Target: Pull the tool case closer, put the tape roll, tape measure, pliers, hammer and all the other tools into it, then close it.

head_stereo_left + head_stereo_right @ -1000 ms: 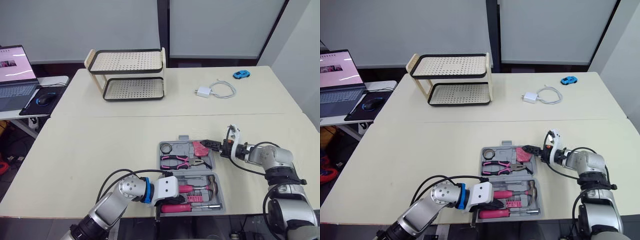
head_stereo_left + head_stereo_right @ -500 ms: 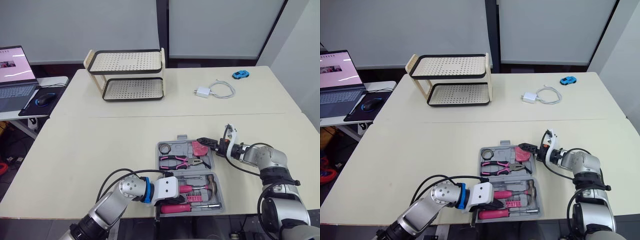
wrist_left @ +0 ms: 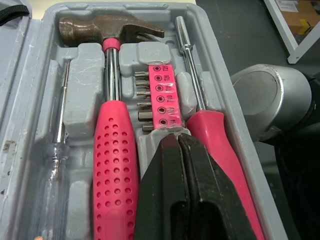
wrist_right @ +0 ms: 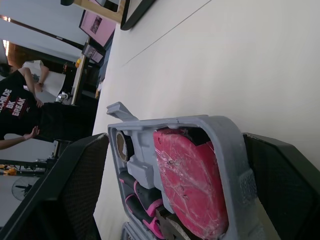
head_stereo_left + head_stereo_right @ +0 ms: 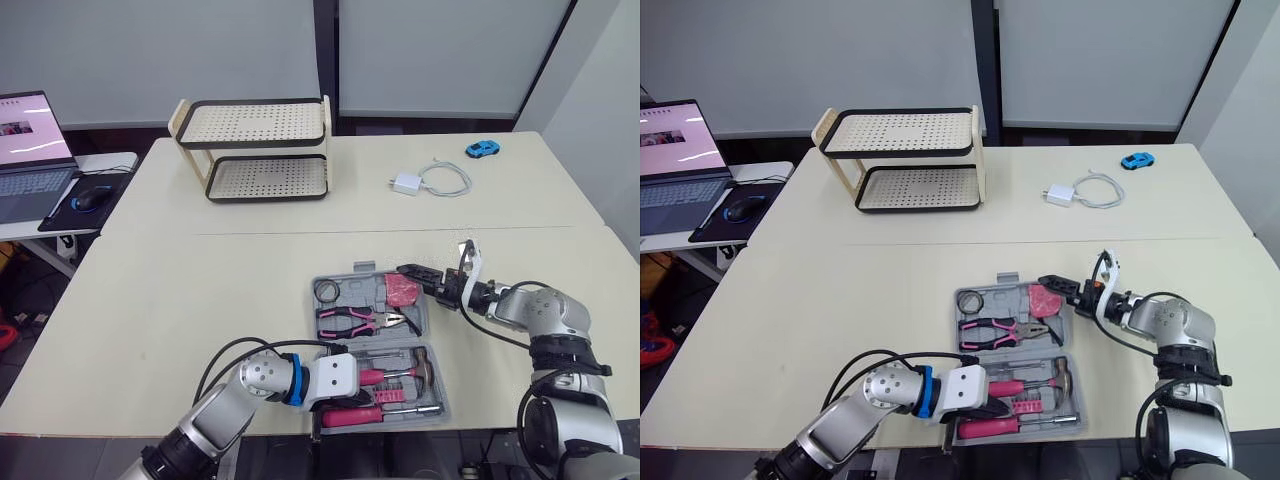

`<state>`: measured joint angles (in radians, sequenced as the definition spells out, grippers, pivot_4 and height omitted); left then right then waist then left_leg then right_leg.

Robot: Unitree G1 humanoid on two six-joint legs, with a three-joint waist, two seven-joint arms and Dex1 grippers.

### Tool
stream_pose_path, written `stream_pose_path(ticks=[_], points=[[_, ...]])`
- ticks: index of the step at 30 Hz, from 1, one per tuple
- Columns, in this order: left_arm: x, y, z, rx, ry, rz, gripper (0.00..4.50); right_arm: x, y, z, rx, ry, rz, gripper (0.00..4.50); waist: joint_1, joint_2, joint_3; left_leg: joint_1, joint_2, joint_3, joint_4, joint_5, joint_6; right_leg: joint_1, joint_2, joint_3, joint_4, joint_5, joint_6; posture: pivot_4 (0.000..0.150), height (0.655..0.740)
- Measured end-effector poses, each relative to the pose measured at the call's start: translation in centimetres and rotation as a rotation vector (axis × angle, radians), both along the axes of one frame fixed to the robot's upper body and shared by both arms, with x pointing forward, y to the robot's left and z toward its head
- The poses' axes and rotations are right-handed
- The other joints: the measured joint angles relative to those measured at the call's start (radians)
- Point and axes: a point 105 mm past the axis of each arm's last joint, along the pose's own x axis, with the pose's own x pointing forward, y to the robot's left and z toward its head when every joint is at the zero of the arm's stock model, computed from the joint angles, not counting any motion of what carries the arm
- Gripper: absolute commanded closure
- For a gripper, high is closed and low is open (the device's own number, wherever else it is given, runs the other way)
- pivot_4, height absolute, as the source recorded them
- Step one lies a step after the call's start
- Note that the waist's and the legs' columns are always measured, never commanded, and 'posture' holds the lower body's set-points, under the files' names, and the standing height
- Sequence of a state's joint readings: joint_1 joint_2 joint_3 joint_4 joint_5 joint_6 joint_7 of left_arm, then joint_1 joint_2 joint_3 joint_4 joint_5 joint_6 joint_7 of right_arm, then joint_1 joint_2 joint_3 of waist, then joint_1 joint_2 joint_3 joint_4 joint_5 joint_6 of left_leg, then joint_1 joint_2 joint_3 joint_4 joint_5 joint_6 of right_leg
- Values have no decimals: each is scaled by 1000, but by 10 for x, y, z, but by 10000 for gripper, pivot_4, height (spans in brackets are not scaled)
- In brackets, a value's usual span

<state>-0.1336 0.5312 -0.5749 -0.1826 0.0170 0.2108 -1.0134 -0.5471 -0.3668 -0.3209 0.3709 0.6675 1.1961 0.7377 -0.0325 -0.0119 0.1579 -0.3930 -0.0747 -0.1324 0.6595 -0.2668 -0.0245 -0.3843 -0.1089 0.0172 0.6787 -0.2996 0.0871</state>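
Note:
The grey tool case [image 5: 441, 388] lies open near the table's front edge. Its far half [image 5: 316, 312] holds the tape roll [image 5: 327, 291], pink-handled pliers [image 5: 350, 322] and pink tape measure [image 5: 403, 291]. The near half carries the hammer [image 3: 112, 100], a bit set [image 3: 159, 95] and screwdrivers [image 3: 220, 145]. My right gripper [image 5: 422, 278] is open, and its fingers [image 4: 75, 190] straddle the far right corner of the lid half, which is tilted up slightly. My left gripper [image 3: 176, 139] is shut, its tips low over the bit set in the near half.
A two-tier rack [image 5: 260, 150] stands at the back left of the table. A white charger with cable [image 5: 408, 183] and a blue toy car [image 5: 482, 149] lie at the back right. A laptop [image 5: 30, 150] and mouse [image 5: 88, 198] sit on a side table. A person [image 4: 20, 110] stands beyond.
My right gripper has moved up and to the left at the lid's corner. The far half of the case has shifted left and tipped up a little. The left arm is unchanged.

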Motion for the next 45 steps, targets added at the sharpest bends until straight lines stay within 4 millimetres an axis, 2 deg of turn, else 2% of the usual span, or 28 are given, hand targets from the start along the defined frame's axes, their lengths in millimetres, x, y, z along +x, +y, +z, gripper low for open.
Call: stream_pose_path(ticks=[13,17,22,25,30,35,40,42,44,45], points=[[4,5,6,-13,-39,4,45000,-23,-5,27,49,-21,58,318,1,0,0,-2,0,0,0,0,0,-1,0,0,0,0,0,1500,7400],[9,22,20,-17,-45,47,45000,-29,-6,31,59,-15,71,318,0,0,1,-3,0,0,0,0,0,-3,0,0,0,0,0,1500,7400],[-4,44,38,-12,-30,33,45000,-38,-9,36,80,-14,82,318,0,1,1,-5,0,0,0,0,0,-4,0,0,0,0,0,1500,7400],[-13,69,50,29,1,49,45000,-45,-9,41,93,-6,100,318,0,2,2,-5,1,0,-1,0,0,-4,0,0,0,0,0,1500,7400],[-16,121,57,164,32,124,45000,-68,-13,49,74,-10,176,318,1,5,4,-5,0,0,-1,0,0,-4,0,0,-1,0,0,1500,7400],[-12,141,51,189,51,209,45000,-97,-14,58,42,-32,274,318,2,5,5,-5,1,1,-1,0,0,-3,0,-1,-1,0,0,1500,7400],[-6,149,41,202,44,280,45000,-127,-17,62,-11,-16,350,318,4,4,6,-5,1,1,-1,0,1,-3,-1,-1,-1,0,0,1500,7400],[0,146,39,180,28,311,45000,-141,-22,61,-101,-11,367,318,7,4,6,-6,1,1,-1,0,1,-3,-1,-2,-2,0,0,1500,7400],[2,141,35,169,25,326,45000,-146,-22,59,-205,-44,363,318,8,3,6,-6,1,0,-1,0,1,-2,0,-3,-2,0,0,1500,7400],[4,137,33,160,19,329,45000,-148,-24,51,-324,-67,356,318,8,3,6,-5,1,0,-1,0,1,-2,0,-2,-2,-1,0,1500,7400]])
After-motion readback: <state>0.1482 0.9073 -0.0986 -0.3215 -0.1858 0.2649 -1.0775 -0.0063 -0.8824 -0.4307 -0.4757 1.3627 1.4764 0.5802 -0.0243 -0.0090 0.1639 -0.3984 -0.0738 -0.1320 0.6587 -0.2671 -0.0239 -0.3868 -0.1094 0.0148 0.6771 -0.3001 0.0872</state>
